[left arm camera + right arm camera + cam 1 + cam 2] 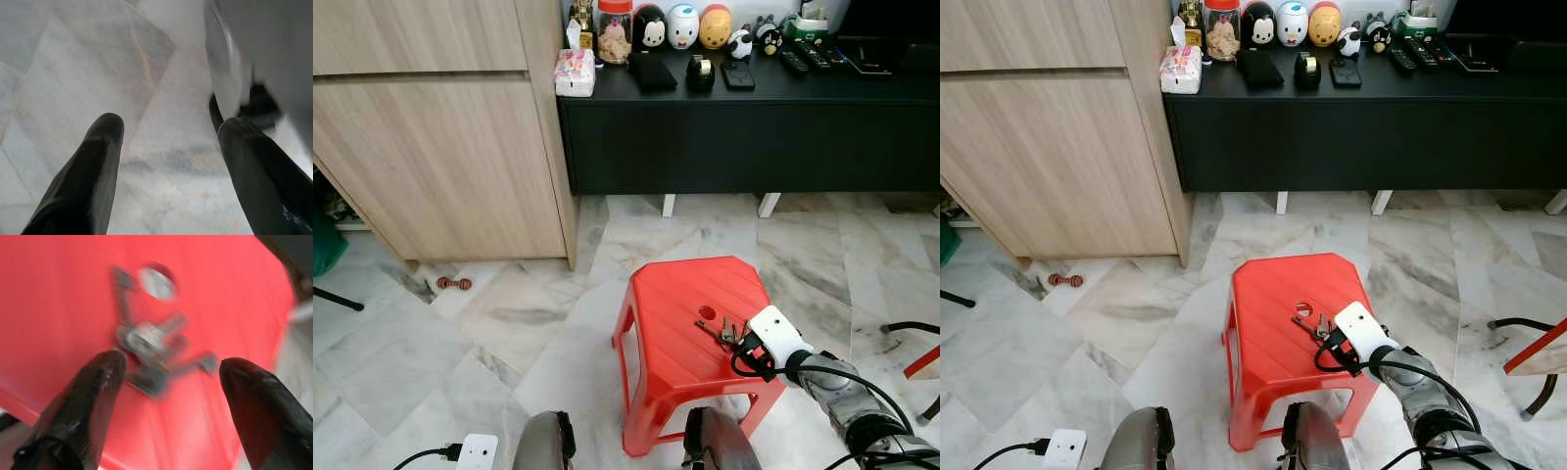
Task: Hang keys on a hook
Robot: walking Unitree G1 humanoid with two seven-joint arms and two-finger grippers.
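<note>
In the left eye view, your right gripper reaches over the red stool, right at the keys that lie on the seat beside its round centre hole. Behind stands a black counter with figurines and remotes, and a wooden cabinet to the left; no hook can be made out from here, so plan on looking for it once the keys are in hand.

The right eye view tells the same: the bunch rests flat on the seat, touching or just ahead of the wrist's white housing.

In the left wrist view, your left gripper hangs idle above the marble floor, jaws released.

In the right wrist view, the jaws stand spread wide, holding nothing. The keys lie between the two fingers, nearer the one on the lower left, which seems almost to touch the bunch, though the blur leaves that uncertain.

To do this pick well, centre the bunch between the jaws, come down until the tips brush the seat, and close on the ring or the thickest cluster, not on a single loose key that could slide away.
</note>
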